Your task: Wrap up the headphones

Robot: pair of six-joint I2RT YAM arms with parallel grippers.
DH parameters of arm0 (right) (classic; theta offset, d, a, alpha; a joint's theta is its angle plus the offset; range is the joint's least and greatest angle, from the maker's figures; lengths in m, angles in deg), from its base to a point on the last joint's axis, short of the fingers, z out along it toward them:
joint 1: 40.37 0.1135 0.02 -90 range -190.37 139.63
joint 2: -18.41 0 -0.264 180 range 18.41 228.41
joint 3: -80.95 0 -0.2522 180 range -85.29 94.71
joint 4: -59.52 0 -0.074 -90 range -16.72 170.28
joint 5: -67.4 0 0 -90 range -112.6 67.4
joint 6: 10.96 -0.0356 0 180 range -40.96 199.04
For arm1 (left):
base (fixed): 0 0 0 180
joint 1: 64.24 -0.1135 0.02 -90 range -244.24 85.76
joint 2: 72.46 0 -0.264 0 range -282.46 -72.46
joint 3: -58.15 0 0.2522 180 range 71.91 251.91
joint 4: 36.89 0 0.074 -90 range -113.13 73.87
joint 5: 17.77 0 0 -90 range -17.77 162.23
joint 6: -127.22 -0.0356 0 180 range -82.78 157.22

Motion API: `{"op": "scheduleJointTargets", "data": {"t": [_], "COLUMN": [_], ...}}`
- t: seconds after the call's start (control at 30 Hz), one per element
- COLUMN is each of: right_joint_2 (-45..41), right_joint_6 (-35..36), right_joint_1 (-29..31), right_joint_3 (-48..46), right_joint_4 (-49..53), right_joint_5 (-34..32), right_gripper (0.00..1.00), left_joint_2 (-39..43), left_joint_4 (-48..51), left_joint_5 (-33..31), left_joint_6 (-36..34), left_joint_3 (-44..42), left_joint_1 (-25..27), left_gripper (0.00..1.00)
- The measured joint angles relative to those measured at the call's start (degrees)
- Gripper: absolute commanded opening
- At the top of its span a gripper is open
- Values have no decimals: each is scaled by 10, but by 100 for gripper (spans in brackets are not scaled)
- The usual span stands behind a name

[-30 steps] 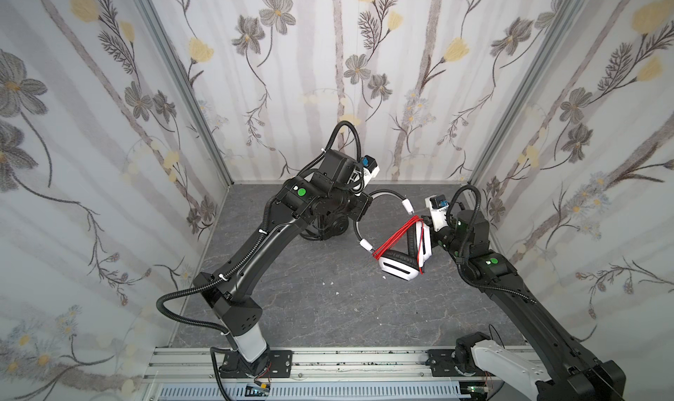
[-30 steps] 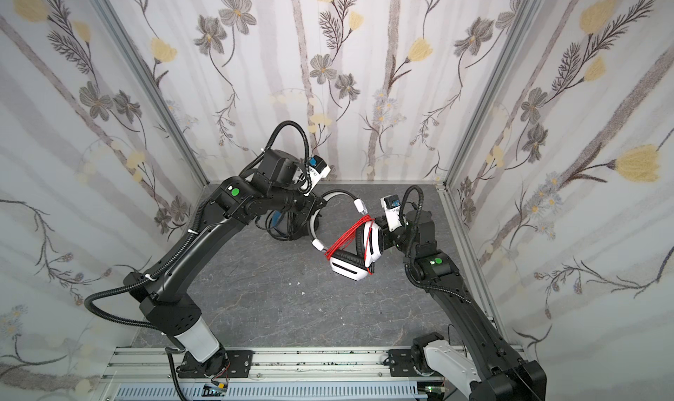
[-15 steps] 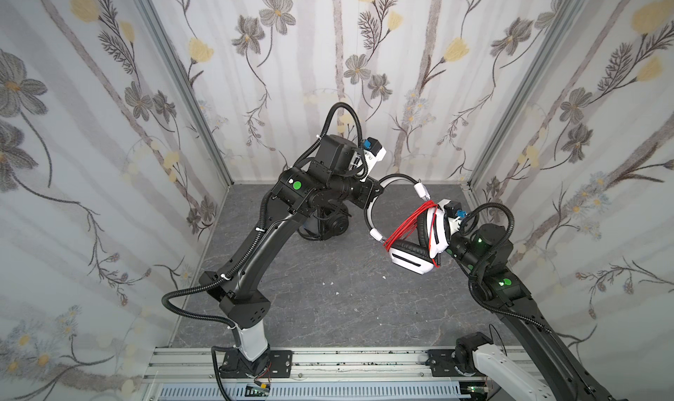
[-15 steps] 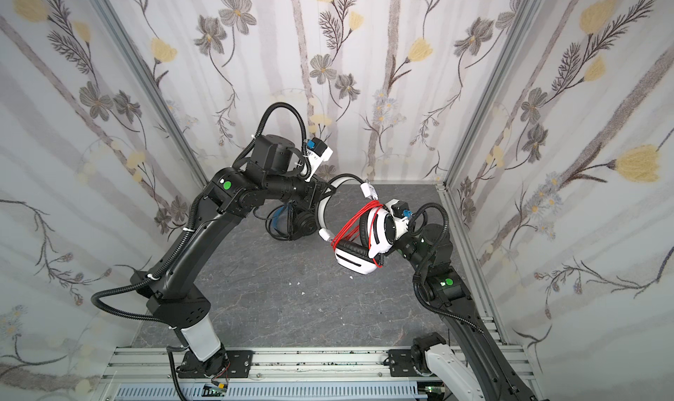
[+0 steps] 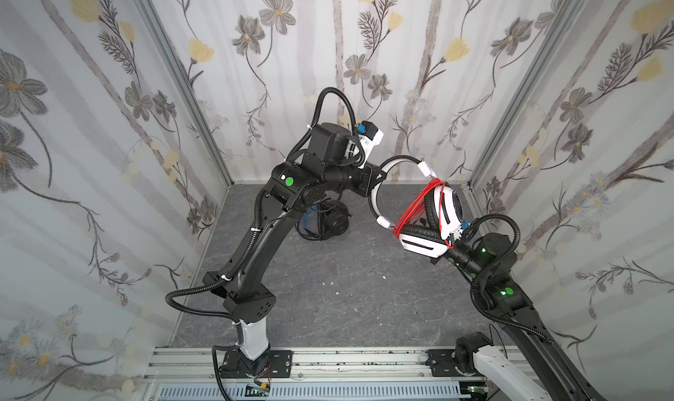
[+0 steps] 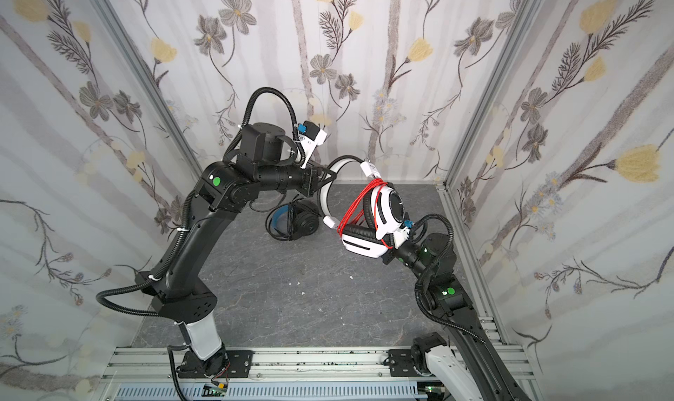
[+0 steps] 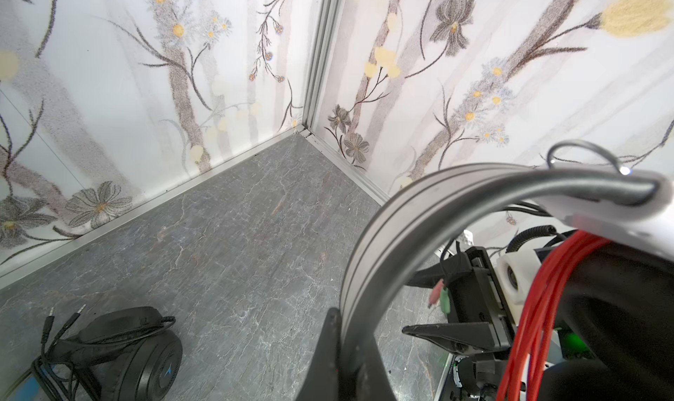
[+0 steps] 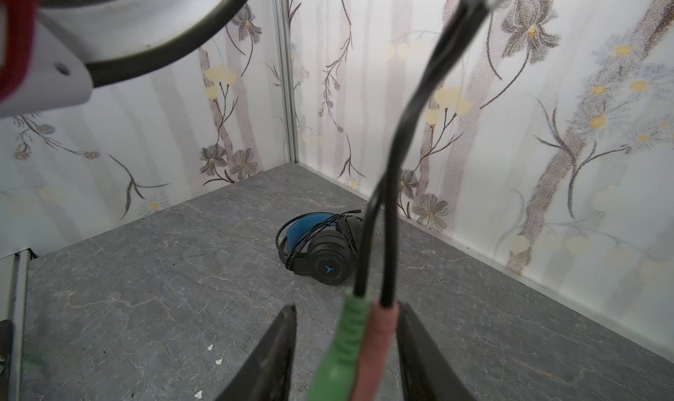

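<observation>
Fingers on the left arm (image 7: 322,355) are pressed together on the white headband (image 7: 401,213), pinching the curved strip edge-on. In both top views this grip sits at the middle of the band's arc (image 5: 397,159) (image 6: 344,161), above the black headphones (image 5: 333,222) (image 6: 302,226) and a little to their right.

The fingers on the right arm (image 8: 277,351) stand spread. Between them lie two plugs, a green plug (image 8: 343,344) and a pink plug (image 8: 379,341). The pink one rests against one finger, while a clear gap separates the green one from the other finger, so nothing is pinched. Thin black leads (image 8: 394,198) run up from the plugs and out of sight. In the top views these fingers are mostly hidden behind an earcup.

Outward from the left grip alone, the white headphones (image 5: 423,242) (image 6: 364,248) hang in the air, well to the right of the black headphones and higher than them. Their two cups with black pads are folded close together, and the red cable (image 5: 415,207) (image 6: 355,207) (image 7: 539,290) is wound around them in several turns — running from just under the band's slider down to the lower cup.

The black headphones (image 8: 328,257) (image 7: 146,351) lie flat on the grey bench (image 5: 328,300), touched by neither arm. The blue inner band (image 8: 302,231) shows at one side, and their black cable (image 8: 291,249) loops loosely over and around the cups.
</observation>
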Motion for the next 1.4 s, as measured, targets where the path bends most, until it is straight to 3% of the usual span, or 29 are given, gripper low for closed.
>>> {"op": "scheduleJointTargets", "data": {"t": [0.17,0.27,0.6,0.77,0.93,1.17,1.4], "right_joint_2": [-4,-5,-22,-30,-34,-63,-111], "right_joint_6": [0,0,0,-9,-35,-38,-19], "right_joint_1": [0,0,1,-3,-7,-7,-8], "right_joint_3": [-1,-1,-19,-66,-99,-84,-66], "right_joint_4": [-1,-1,-3,-12,-11,10,35], "right_joint_5": [4,4,-11,-62,-108,-194,-254], "right_gripper": [34,35,46,59,61,65,69], "left_joint_2": [-5,-7,-7,-7,-6,12,13], "left_joint_4": [0,0,0,0,-1,-57,-131], "left_joint_5": [0,0,-6,-55,-123,-198,-229], "left_joint_6": [11,14,30,39,64,104,138], "left_joint_3": [16,17,18,11,-31,-160,-273], "left_joint_1": [-3,-4,-8,-11,-12,-12,-12], "left_gripper": [0,0,0,0,0,0,0]}}
